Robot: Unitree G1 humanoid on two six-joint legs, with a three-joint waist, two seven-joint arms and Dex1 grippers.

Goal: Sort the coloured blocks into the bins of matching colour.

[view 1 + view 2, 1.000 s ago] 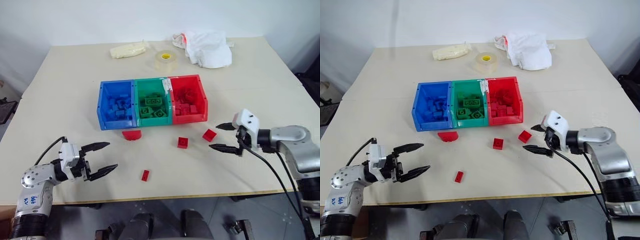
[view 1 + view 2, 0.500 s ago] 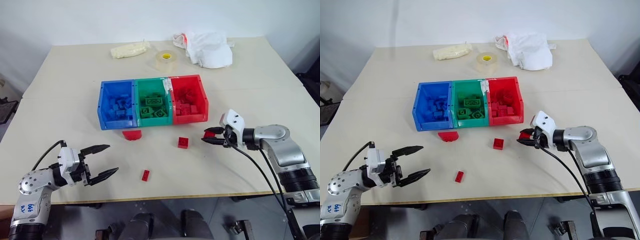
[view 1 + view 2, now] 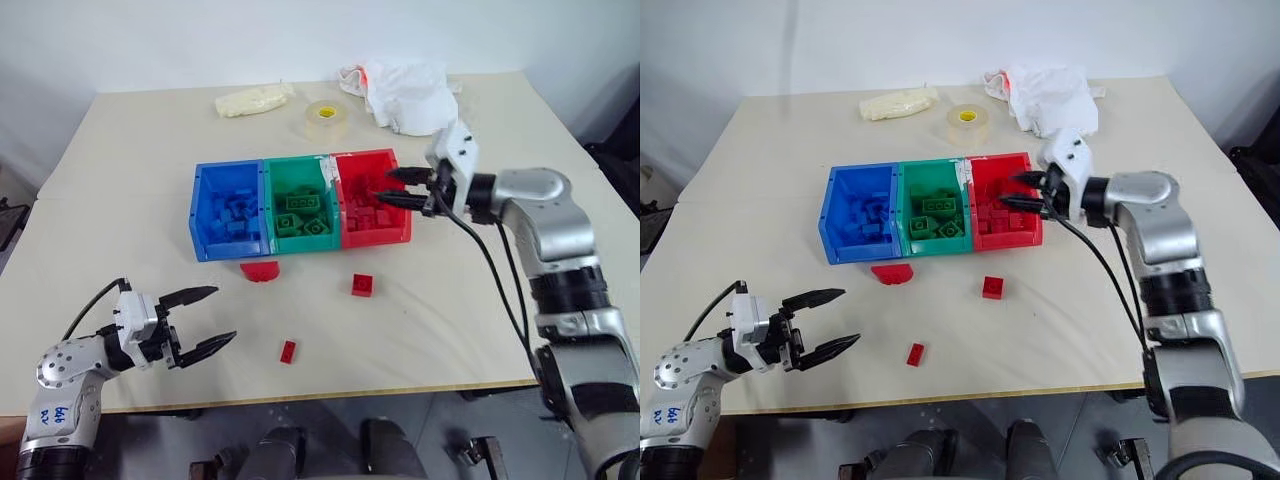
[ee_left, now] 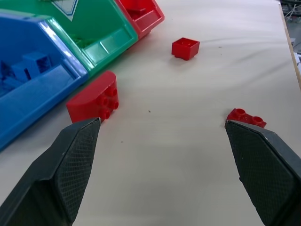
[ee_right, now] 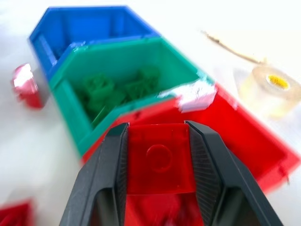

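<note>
Right wrist view: right gripper (image 5: 158, 141) clamps a square red block (image 5: 158, 158) above the red bin (image 3: 397, 213); left wrist view: left gripper (image 3: 203, 317) is spread wide, empty.

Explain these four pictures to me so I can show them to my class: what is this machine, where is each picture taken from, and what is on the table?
This is a humanoid robot with two arms, each ending in a two-fingered black gripper. Two pictures come from cameras in its head, looking down over a table. The other two come from cameras on its wrists, looking along the fingers.

On the table stand three joined bins: blue, green and red, each holding blocks of its own colour. Three red blocks lie loose in front: a half-round one, a square one and a narrow one. Behind are a tape roll, a white cloth and a pale bag.

The right gripper holds a red block over the red bin. The left gripper is open and empty.
</note>
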